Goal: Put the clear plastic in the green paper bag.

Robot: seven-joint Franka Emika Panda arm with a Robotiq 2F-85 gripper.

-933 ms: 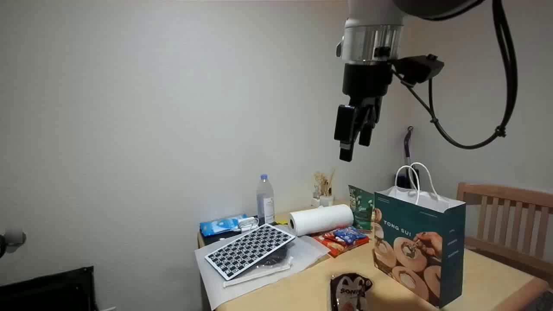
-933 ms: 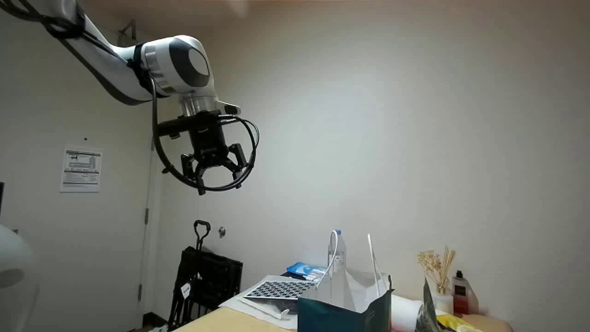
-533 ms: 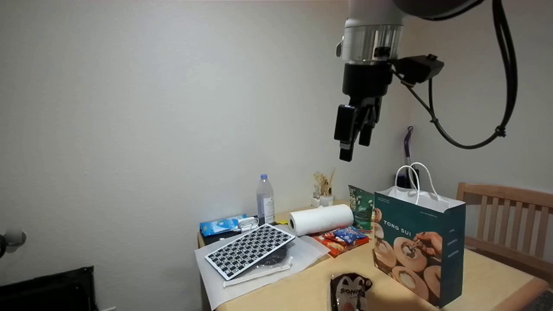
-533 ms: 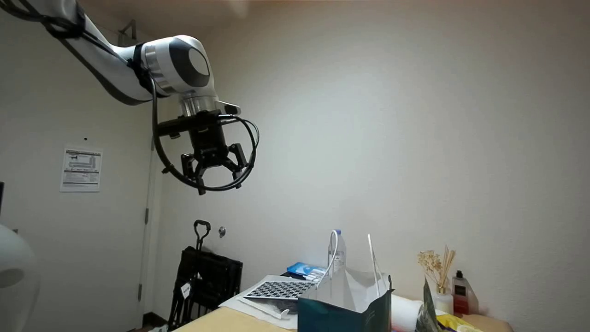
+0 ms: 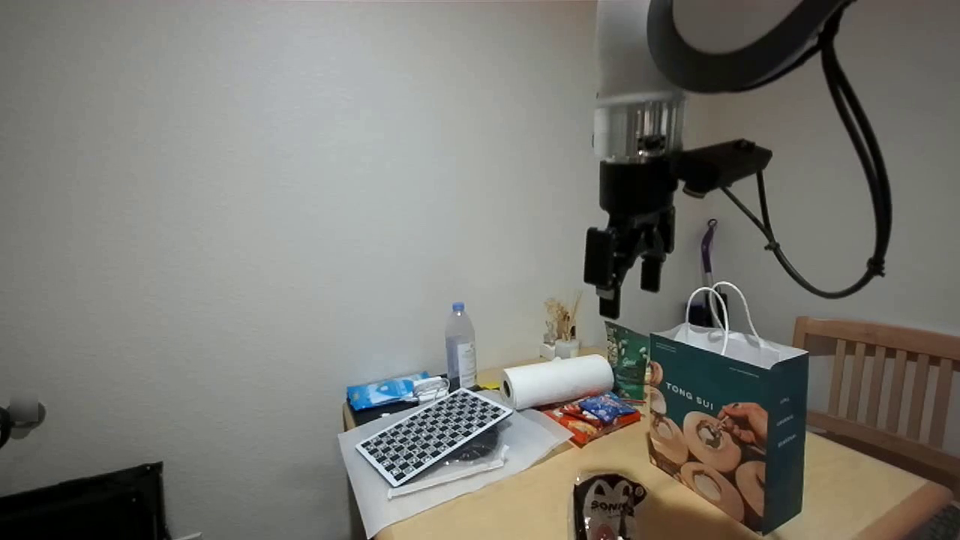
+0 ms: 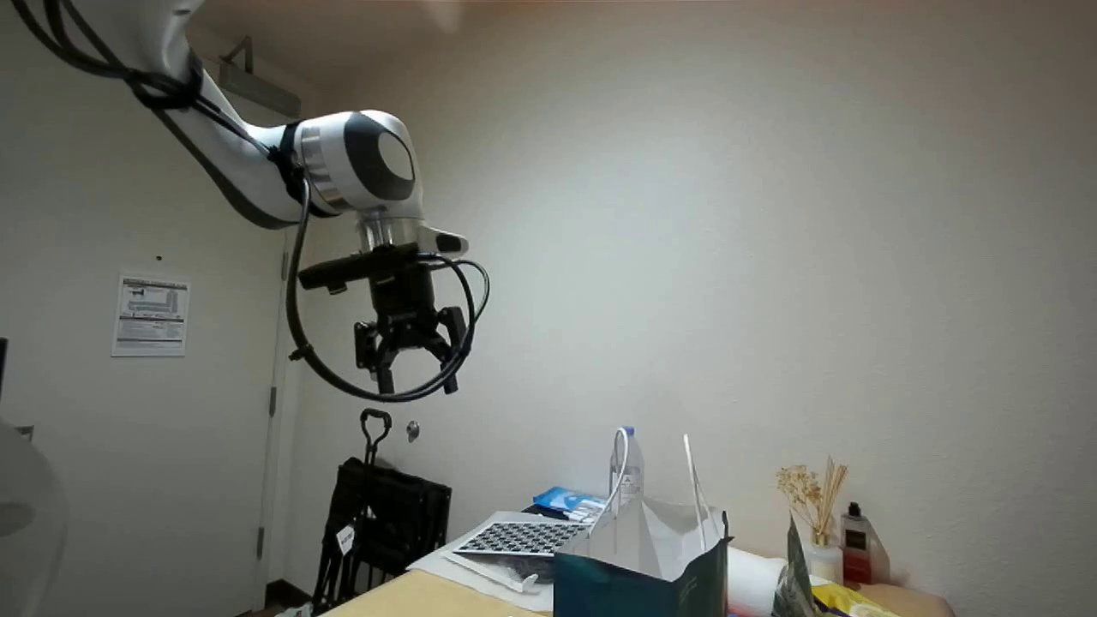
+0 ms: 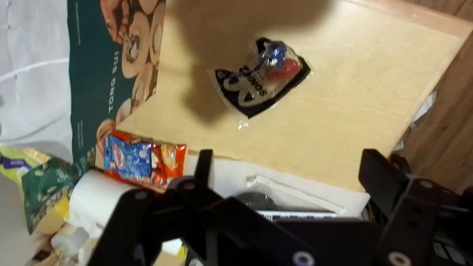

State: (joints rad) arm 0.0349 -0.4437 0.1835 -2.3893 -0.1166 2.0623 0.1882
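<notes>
The clear plastic is a small see-through wrapper with a black printed backing. It lies on the table in front of the bag, cut off by the lower edge in an exterior view. In the wrist view the clear plastic shows a blue and a red thing inside. The green paper bag stands upright with its white handles up. It also shows in an exterior view and in the wrist view. My gripper is open and empty, high above the table; it also shows in an exterior view and in the wrist view.
A checkered tray leans on white paper at the table's left. A clear bottle, a paper towel roll, red and blue snack packs and a green snack bag stand or lie behind. A wooden chair is beyond the bag.
My arm and gripper have moved down. The gripper stays open. The bag and the clear plastic have not moved.
</notes>
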